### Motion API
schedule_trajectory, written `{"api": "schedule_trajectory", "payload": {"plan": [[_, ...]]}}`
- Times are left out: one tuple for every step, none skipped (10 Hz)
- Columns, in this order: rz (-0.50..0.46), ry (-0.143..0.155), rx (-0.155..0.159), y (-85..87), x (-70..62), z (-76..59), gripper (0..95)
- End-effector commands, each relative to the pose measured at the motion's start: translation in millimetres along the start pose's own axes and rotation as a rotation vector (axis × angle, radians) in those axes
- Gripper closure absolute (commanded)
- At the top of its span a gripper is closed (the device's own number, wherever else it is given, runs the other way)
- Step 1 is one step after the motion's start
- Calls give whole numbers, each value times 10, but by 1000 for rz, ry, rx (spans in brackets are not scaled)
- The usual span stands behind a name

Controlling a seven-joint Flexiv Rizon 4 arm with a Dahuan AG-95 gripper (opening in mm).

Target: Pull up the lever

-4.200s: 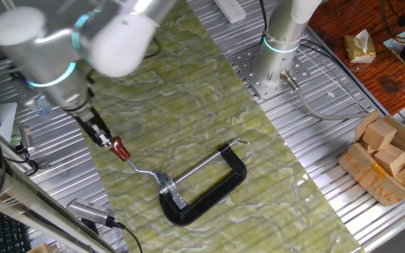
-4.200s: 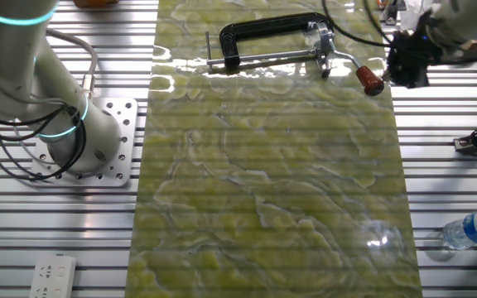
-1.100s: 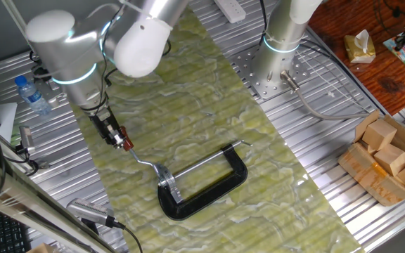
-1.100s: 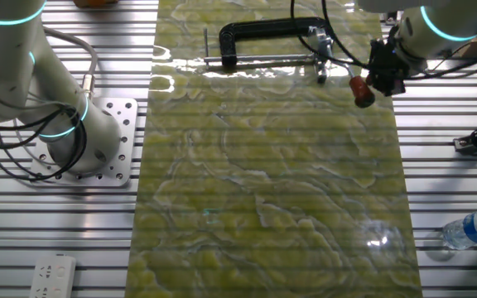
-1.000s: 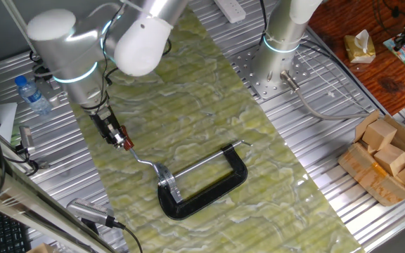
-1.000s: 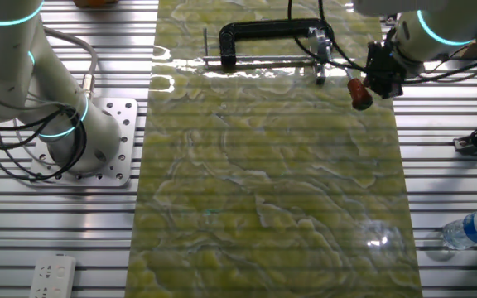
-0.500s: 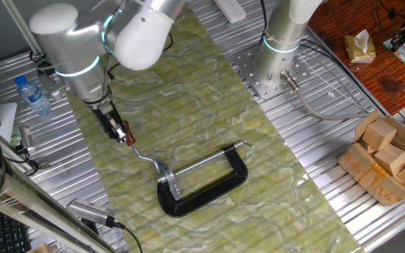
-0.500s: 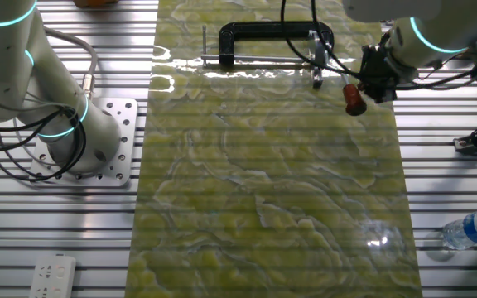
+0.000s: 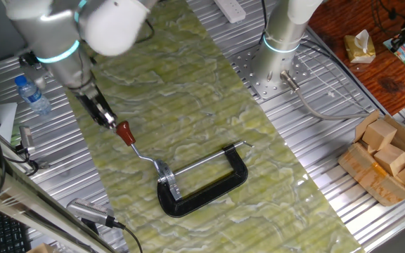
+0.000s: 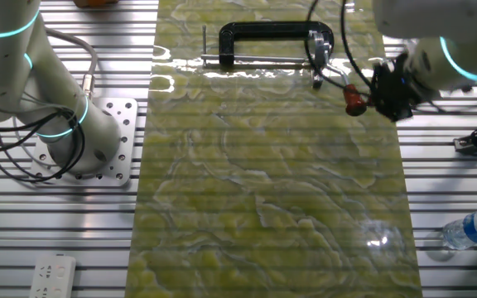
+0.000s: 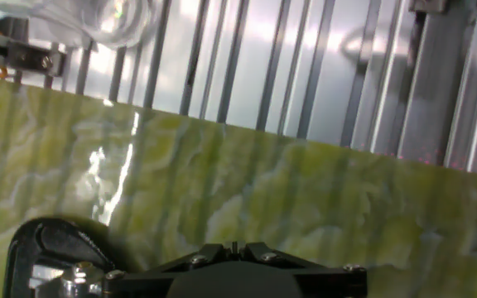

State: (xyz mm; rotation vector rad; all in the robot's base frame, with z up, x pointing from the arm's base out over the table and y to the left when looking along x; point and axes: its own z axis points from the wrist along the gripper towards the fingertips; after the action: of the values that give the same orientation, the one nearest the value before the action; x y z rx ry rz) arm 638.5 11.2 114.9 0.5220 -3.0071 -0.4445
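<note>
Your gripper (image 9: 107, 119) hangs just beside the lever (image 9: 140, 151), apart from its red knob; the jaws are closed. The lever rises from the bracket of the black clamp (image 9: 206, 186), which lies on the green mat (image 9: 209, 98). Behind the gripper, near the mat's edge, a water bottle (image 9: 28, 93) stands on the slatted metal table (image 9: 308, 140)

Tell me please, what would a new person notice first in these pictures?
Probably the black C-shaped clamp lying on the green marbled mat in the middle of the table. Next, the lever with its red-brown knob, which sticks out from the clamp's silver bracket toward the arm's pincer; the pincer sits just beside the knob. Some wooden blocks lie at the table's edge in one fixed view.
</note>
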Motion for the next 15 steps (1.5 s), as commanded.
{"api": "schedule_trajectory", "payload": {"plan": [[-6,-8,-31,-190,64,35,950],[31,-15,-58,-233,85,76,950],[80,-19,-95,-262,96,139,950],[123,-22,-145,-289,117,217,950],[165,-18,-221,-300,144,293,950],[182,-4,-261,-297,164,343,950],[193,11,-289,-287,180,383,950],[198,25,-308,-283,190,403,950],[201,48,-320,-281,213,429,950],[209,55,-338,-277,227,443,950],[234,57,-374,-268,249,472,950],[249,58,-385,-252,254,491,950],[278,58,-401,-192,249,526,950],[285,59,-401,-165,250,535,950],[293,58,-400,-97,269,557,950]]}}
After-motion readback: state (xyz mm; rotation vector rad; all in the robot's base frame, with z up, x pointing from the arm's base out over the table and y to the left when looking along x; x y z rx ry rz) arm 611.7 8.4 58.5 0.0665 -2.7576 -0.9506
